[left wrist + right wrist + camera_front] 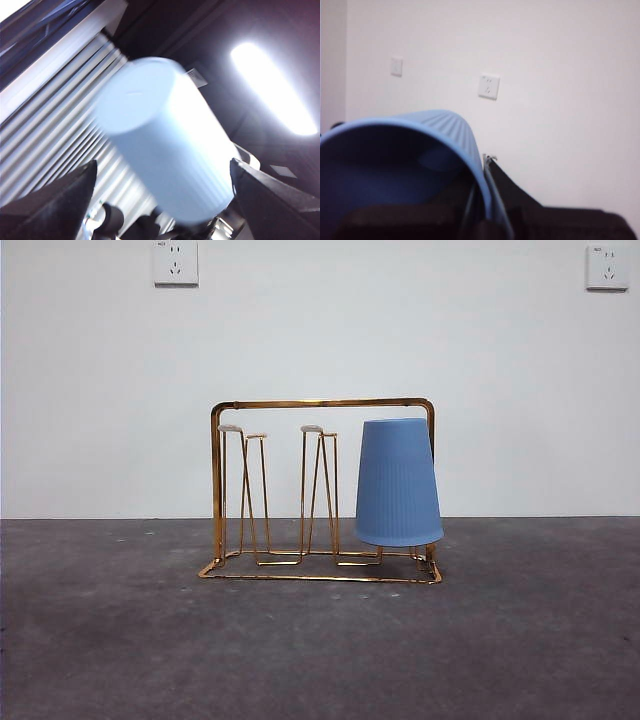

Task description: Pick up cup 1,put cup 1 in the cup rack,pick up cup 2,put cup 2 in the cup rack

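Left hand [163, 165]: jaws set wide with a pale cup [160, 135] between them, closed end pointing toward the wrist. The picture is blurred. Only ceiling light and blinds show behind, so I judge the cup is carried high above the table.

Right hand [480, 215]: appears clamped on the rim wall of a held blue cup [427, 125], whose open mouth faces the wrist. A rim grip would leave the mouth free to drop over a prong.

Neither hand shows in the front view, so both are well apart from the rack.

Table [320, 660]: dark grey, carrying the cup rack [320, 403] at mid-depth. A racked cup [398, 480], blue and ribbed, sits mouth-down over the rack's right-end prongs, under the handle frame. The other prongs stand bare.

Far wall: white, with two sockets [175, 262].
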{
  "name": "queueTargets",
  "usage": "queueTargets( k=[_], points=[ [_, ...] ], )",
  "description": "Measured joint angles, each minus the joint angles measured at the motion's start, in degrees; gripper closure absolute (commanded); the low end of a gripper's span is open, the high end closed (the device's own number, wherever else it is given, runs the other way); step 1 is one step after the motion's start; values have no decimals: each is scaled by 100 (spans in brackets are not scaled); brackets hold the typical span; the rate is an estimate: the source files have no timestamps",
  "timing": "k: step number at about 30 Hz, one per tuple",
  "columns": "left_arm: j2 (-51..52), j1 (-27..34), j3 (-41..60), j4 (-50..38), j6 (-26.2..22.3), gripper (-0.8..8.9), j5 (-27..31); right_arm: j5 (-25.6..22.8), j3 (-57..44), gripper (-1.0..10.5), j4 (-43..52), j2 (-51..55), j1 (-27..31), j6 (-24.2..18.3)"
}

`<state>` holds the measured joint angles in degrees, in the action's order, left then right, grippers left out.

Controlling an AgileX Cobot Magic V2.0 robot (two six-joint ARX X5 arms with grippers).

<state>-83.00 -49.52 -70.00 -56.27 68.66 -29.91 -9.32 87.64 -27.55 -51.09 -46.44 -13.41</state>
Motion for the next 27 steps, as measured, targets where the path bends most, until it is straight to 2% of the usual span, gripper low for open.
queueTargets(
  k=[8, 17, 27],
  points=[
    [-4, 42, 26, -166, 48, 364, 129, 234, 7, 959, 140, -448, 0, 9],
    [-28, 114, 28, -229, 63, 364, 247, 321, 68, 959, -647, -466, -17, 7],
    [-37, 140, 28, -254, 66, 389, 328, 332, 63, 959, -715, -498, -22, 7]
  ],
)
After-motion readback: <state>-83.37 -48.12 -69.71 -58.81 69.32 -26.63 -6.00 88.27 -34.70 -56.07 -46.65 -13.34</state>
